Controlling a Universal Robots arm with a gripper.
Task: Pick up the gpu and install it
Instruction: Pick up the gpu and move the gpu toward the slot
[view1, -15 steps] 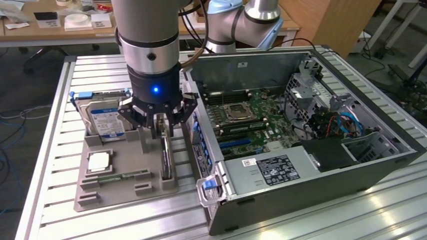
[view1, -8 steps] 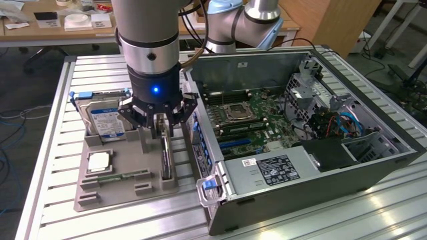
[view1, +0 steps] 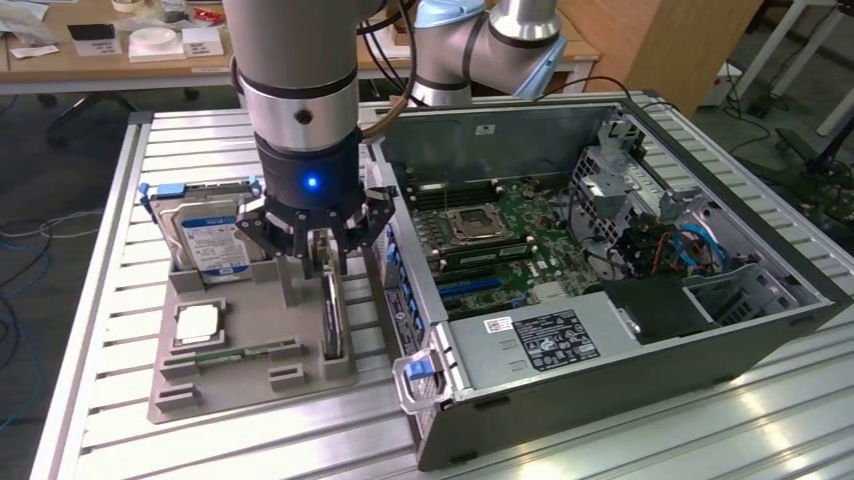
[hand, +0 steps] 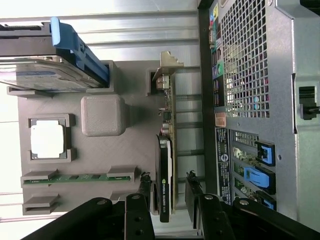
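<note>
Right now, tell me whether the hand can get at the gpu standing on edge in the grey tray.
Probably yes. The hand is open just above the gpu, its fingers on either side of the card, with nothing between them and it.

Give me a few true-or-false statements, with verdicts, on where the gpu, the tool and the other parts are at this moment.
1. The gpu stands on edge in the grey tray. True.
2. The gpu is already seated in the computer case. False: it is in the tray, outside the case.
3. The fingers of the tool sit one on each side of the gpu. True.
4. The hard drive is mounted inside the case. False: it rests in the tray.
5. The case's side is closed. False: it is open, with the motherboard exposed.
</note>
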